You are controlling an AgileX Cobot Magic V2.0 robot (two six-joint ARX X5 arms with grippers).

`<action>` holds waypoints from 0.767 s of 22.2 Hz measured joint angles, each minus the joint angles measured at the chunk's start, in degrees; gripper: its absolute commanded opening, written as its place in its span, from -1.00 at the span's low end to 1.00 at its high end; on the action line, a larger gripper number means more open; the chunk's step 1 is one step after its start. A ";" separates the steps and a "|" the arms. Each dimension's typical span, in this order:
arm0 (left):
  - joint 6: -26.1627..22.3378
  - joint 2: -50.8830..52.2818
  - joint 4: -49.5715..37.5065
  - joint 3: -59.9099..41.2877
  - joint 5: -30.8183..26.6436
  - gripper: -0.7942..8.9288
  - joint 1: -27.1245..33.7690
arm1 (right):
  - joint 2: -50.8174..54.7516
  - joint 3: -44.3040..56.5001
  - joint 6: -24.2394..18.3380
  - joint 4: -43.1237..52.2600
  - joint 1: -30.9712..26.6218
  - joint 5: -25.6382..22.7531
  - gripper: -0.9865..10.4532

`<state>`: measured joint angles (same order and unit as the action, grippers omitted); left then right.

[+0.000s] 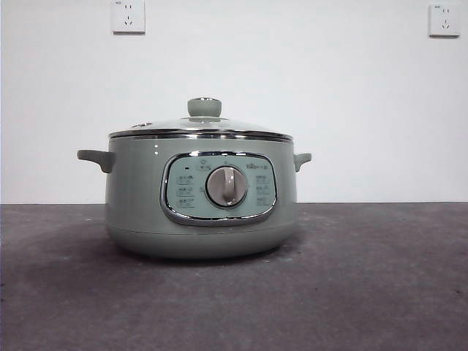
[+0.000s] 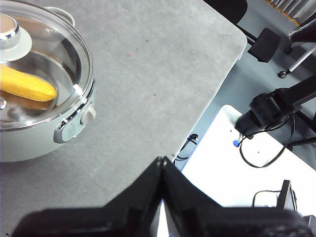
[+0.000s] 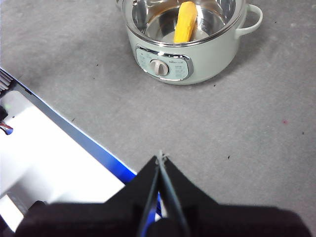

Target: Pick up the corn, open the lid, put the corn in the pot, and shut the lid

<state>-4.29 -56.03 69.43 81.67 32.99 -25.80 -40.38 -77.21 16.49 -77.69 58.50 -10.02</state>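
Note:
The sage-green pot [image 1: 201, 194] stands mid-table with its silver dial facing the front camera. The glass lid [image 1: 201, 126] with its green knob rests shut on the pot's rim. Through the glass, the yellow corn [image 2: 27, 85] lies inside the pot [image 2: 44, 133], also seen as the corn [image 3: 185, 22] in the right wrist view. My left gripper [image 2: 162, 165] is shut and empty, held back over the table away from the pot. My right gripper [image 3: 160, 160] is shut and empty too, well short of the pot [image 3: 187, 54].
Grey table surface [image 1: 365, 278] spreads around the pot. The table's edge [image 2: 217, 94] drops off near the left arm, with cables and stands on the floor beyond. A white and blue surface [image 3: 54, 158] lies beside the right arm.

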 measured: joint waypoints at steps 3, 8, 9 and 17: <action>0.00 -0.17 0.00 0.00 0.00 -0.85 0.00 | 0.00 0.00 0.00 0.00 0.00 0.00 -0.83; -0.20 -0.42 -1.64 0.00 -1.27 -0.84 0.00 | 0.00 0.00 0.00 0.00 0.00 0.00 -0.83; -0.22 -0.46 -2.19 0.00 -1.38 -0.84 0.02 | 0.00 0.00 -0.02 0.02 0.00 0.00 -0.83; -0.24 -0.59 -5.09 0.00 -4.35 -0.84 0.35 | 0.00 0.00 0.00 0.00 0.00 -0.02 -0.83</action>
<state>-4.54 -56.62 64.34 81.67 28.64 -25.45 -40.38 -77.21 16.49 -77.69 58.50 -10.04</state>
